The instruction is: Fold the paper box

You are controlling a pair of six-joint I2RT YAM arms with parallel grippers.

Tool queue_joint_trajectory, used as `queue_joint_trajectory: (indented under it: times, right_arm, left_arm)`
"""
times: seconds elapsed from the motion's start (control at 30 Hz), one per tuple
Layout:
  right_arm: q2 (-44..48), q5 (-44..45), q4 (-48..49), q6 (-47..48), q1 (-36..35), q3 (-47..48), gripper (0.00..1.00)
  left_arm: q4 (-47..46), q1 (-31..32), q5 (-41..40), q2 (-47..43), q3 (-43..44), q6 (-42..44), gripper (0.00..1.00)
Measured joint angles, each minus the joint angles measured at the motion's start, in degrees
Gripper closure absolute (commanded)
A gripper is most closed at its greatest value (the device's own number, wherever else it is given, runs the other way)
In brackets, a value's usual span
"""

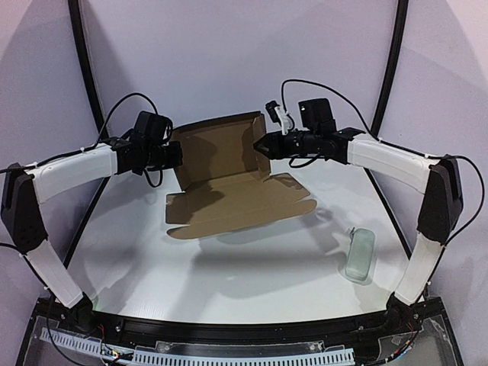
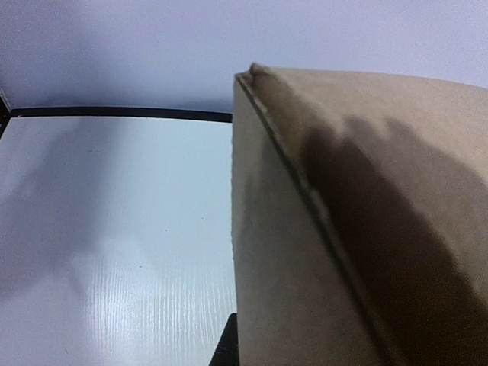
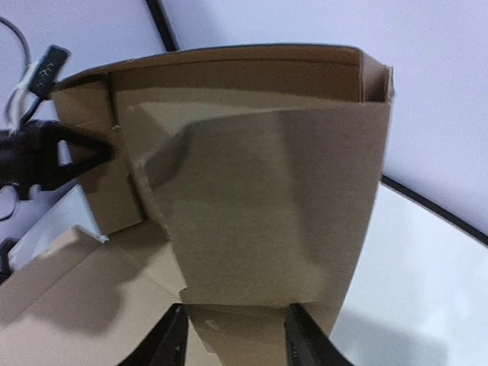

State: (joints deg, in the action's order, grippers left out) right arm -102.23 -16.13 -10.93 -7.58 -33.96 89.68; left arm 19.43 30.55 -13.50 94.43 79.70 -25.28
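Observation:
The brown paper box (image 1: 236, 200) is partly folded: its back part stands upright and its front flaps hang in the air above the white table. My left gripper (image 1: 180, 156) is at the upright part's left wall. In the left wrist view the cardboard (image 2: 343, 229) fills the right side, with one dark fingertip (image 2: 227, 347) tight against its edge and the other hidden. It looks shut on that wall. My right gripper (image 1: 258, 145) is at the right wall. In the right wrist view its fingers (image 3: 171, 339) stand wide apart, open, with a bent flap (image 3: 259, 191) just ahead.
A small pale grey-green case (image 1: 360, 254) lies on the table at the right front. The left gripper's pointed tip (image 3: 107, 149) shows in the right wrist view at the box's far wall. A black rim (image 1: 229, 332) bounds the table's near edge.

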Motion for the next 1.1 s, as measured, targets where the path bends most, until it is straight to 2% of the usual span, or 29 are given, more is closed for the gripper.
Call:
queue_joint_trajectory:
  times: [0.3,0.57,0.93,1.1]
  right_arm:
    - [-2.14,14.56,2.36,0.54,-4.02,0.69,0.69]
    - [-3.92,25.37,4.3,-2.2,-4.23,0.97,0.7]
    - [-6.48,25.21,6.58,-4.78,-4.41,2.23,0.71]
    - [-4.87,23.91,6.75,-4.41,-4.37,0.32,0.65]
  left_arm:
    - [-0.22,0.0,0.2,0.0,-0.4,0.23,0.99]
    - [-1.57,0.0,1.94,-0.17,-2.35,0.42,0.99]
    - [-1.36,0.0,0.82,-1.44,-3.37,-0.17,0.99]
    - [-0.8,0.11,0.12,-1.44,-3.06,-0.54,0.99]
